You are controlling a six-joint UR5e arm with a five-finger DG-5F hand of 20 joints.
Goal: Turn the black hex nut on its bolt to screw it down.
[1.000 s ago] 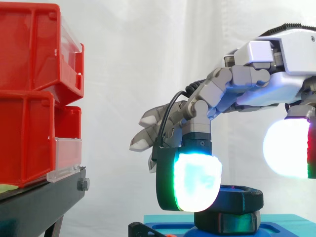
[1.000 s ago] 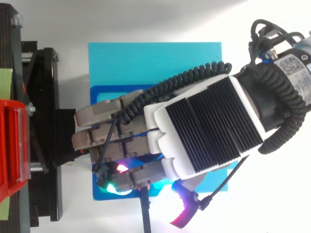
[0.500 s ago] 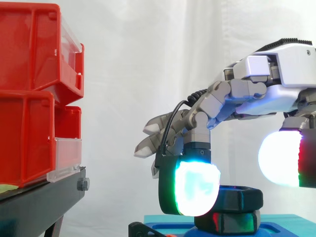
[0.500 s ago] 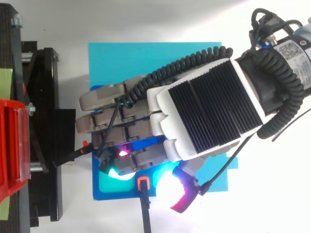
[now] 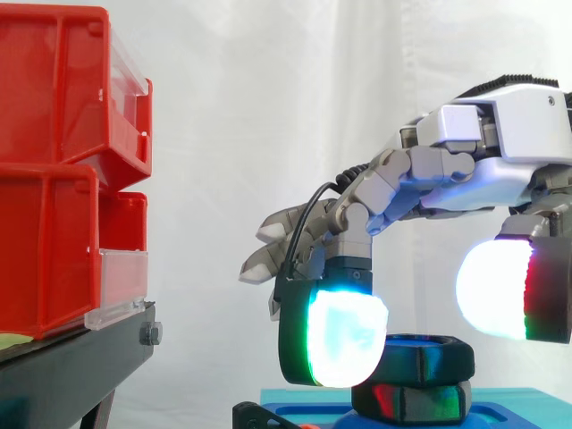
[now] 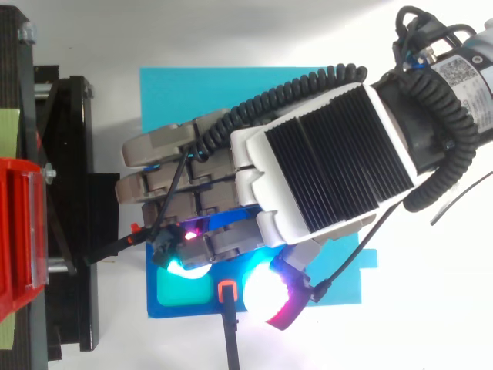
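Note:
The black hex nut (image 5: 429,357) sits on its bolt above a second black hex part (image 5: 416,402), on a blue base (image 5: 304,413) that lies on a teal plate (image 6: 231,92). My hand (image 5: 500,170) reaches in from the right and hovers over the nut, covering it in the top view (image 6: 323,162). One finger is curled down, its glowing fingertip (image 5: 344,335) against the nut's left side. The thumb pad (image 5: 496,290) glows white at the nut's upper right edge. The other fingers stretch out to the left, off the nut.
Red bins (image 5: 54,170) stack on a black stand (image 5: 63,375) at the left, a short gap from the outstretched fingers. A black strap with an orange clip (image 6: 226,290) runs off the base's near edge. White curtain behind.
The hand has shifted a little over the nut. The thumb pad moved left toward the nut, and the curled finger's pad shifted slightly left.

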